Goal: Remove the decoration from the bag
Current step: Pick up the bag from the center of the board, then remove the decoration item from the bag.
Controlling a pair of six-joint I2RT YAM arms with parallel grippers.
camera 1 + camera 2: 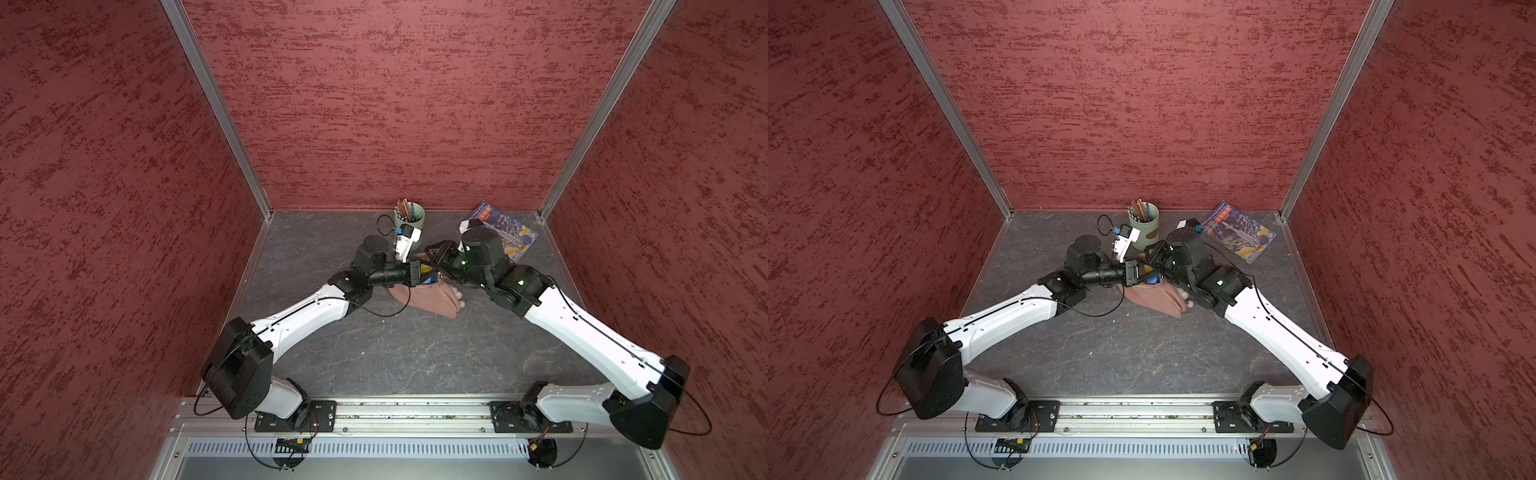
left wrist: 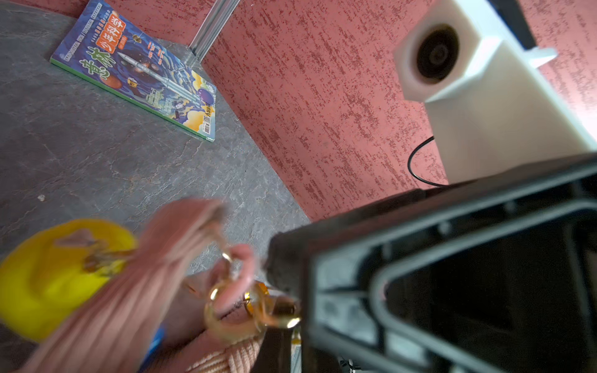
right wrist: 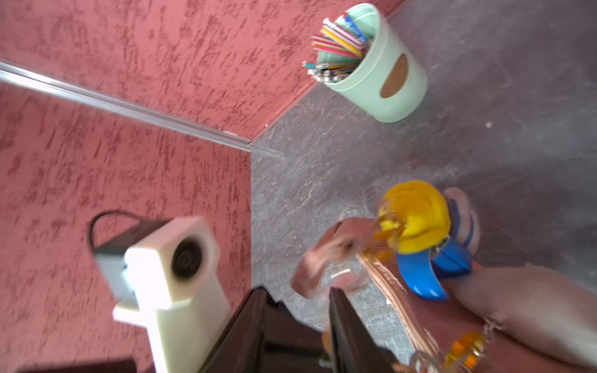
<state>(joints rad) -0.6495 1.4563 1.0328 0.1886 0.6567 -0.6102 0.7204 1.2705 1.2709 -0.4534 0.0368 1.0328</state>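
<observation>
in both top views the two wrists cover most of the bag (image 1: 432,301). you see only its near, rounded pink half, lying about mid-bench on the grey stone-patterned bench (image 1: 395,357), in front of the mint pen cup (image 1: 410,219). the tips of the left gripper (image 1: 423,273) are lost there against the black frame of the right gripper (image 3: 295,292).

both wrist views are blurred close in. in the left wrist view the strap (image 2: 181,245) is a smeared, ribbed pink band. the yellow-and-blue decoration (image 2: 48,277) is a soft yellow dome at the frame's edge. the gold clasp (image 2: 284,315) and gold ring (image 2: 219,311) shine beside a translucent amber charm (image 2: 258,298).

the left jaws are together with that gold hardware right at their tip; you cannot tell whether they pinch it. the right jaws stand apart, with the strap's looped end blurred just beyond them, contact unclear. in the right wrist view the decoration shows a glossy yellow cap over curved blue plastic, at the bag's upper edge.

both arms reach forward from the rail, elbows out, and their wrists meet over the bag. the left wrist lies level and the right one tips down. a glossy magazine (image 1: 505,232) lies flat by the far right corner, partly behind the right arm.
</observation>
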